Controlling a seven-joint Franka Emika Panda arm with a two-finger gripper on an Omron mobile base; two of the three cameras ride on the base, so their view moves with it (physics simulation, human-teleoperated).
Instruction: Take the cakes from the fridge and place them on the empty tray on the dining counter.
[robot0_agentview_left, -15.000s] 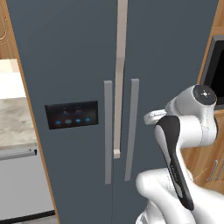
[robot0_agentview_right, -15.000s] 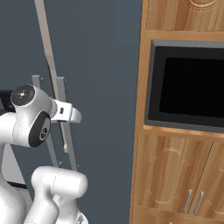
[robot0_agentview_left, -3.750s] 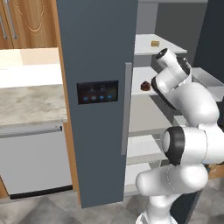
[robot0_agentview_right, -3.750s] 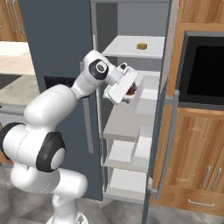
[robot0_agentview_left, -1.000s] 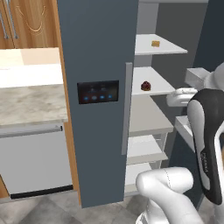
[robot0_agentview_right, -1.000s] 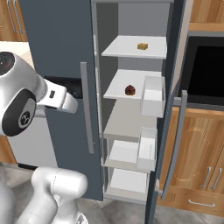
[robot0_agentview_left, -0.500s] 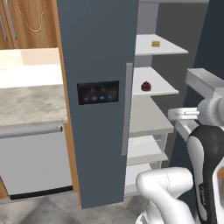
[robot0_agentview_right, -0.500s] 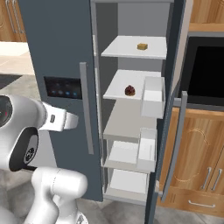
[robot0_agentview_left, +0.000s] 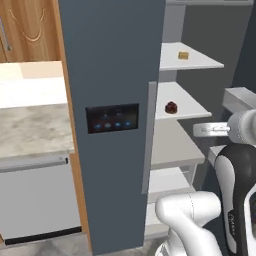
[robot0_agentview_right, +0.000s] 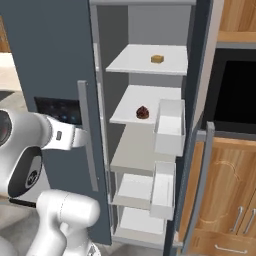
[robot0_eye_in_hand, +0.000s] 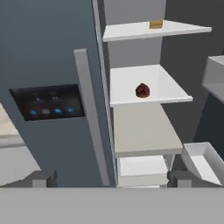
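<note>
The tall slate-grey fridge (robot0_agentview_right: 50, 65) stands upright with its right door swung open, smooth white shelves at frame centre. The dark round cake (robot0_agentview_right: 142, 112) sits mid-shelf; the tan square cake (robot0_agentview_right: 157, 59) above. The gripper (robot0_eye_in_hand: 111, 177), bottom edge, has jaws spread apart, empty.

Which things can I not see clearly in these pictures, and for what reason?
- Tan square cake: too small for detail, all views.
- Dark round cake: too small and blurred, hand view.
- Lowest fridge shelves: hidden by arm, left base view.
- Panel lights: blurred, hand view.
</note>
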